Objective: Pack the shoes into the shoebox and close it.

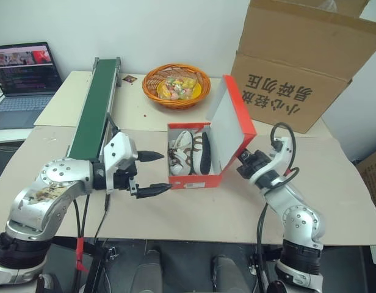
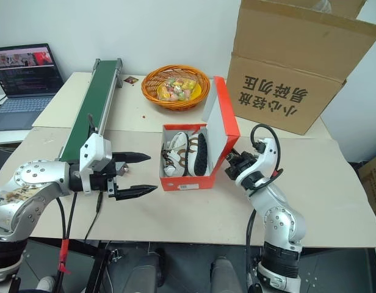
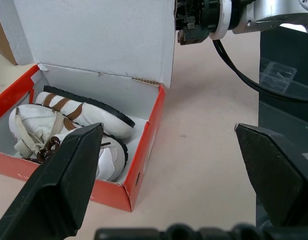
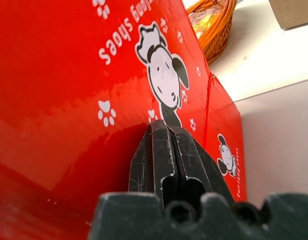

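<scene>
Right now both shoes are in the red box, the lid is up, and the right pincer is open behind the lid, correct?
Not quite. The right pincer is shut, its tips against the lid's printed outside, as the right wrist view shows. Both shoes are in the red box and the lid is up.

A green conveyor belt [image 1: 95,107] is laid lengthwise along the left of the beige counter [image 1: 176,220]. An orange wicker basket [image 1: 176,85] of wrapped sweets is set at the rear centre. A large brown carton [image 1: 301,64] printed with black characters is placed rear right. An open laptop [image 1: 23,76] is seen far left.
</scene>
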